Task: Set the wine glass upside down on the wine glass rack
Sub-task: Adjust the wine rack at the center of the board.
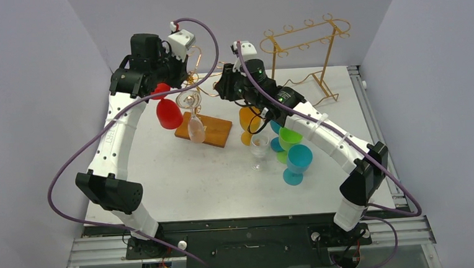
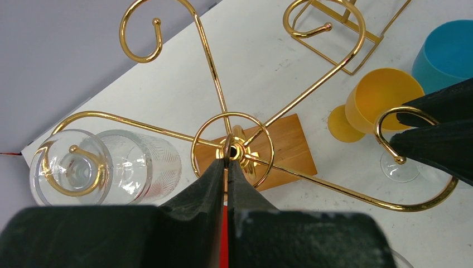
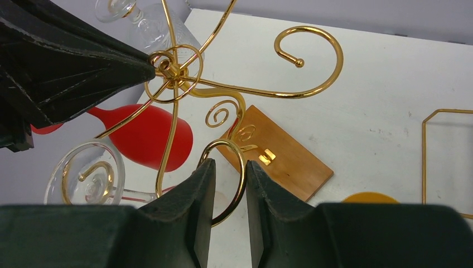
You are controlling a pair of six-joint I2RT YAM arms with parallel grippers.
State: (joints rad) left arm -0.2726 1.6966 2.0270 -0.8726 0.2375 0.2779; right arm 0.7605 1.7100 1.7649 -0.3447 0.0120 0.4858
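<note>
The wine glass rack (image 1: 204, 131), a gold wire tree on a wooden base (image 2: 279, 151), stands at the table's back left. My left gripper (image 2: 229, 159) is shut on the small ring at its top. My right gripper (image 3: 226, 167) straddles one curled arm (image 3: 241, 167) with a narrow gap; the wire rests against one finger. A clear wine glass (image 1: 191, 112) hangs upside down, its foot (image 3: 83, 178) in a spiral. Another clear glass (image 2: 106, 167) hangs the same way on a far arm.
A red glass (image 1: 168, 112) hangs left of the base. Yellow (image 1: 249, 122), green (image 1: 289, 137) and teal (image 1: 298, 161) glasses and a clear one (image 1: 260, 148) cluster under my right arm. A taller gold frame rack (image 1: 307, 49) stands at the back right.
</note>
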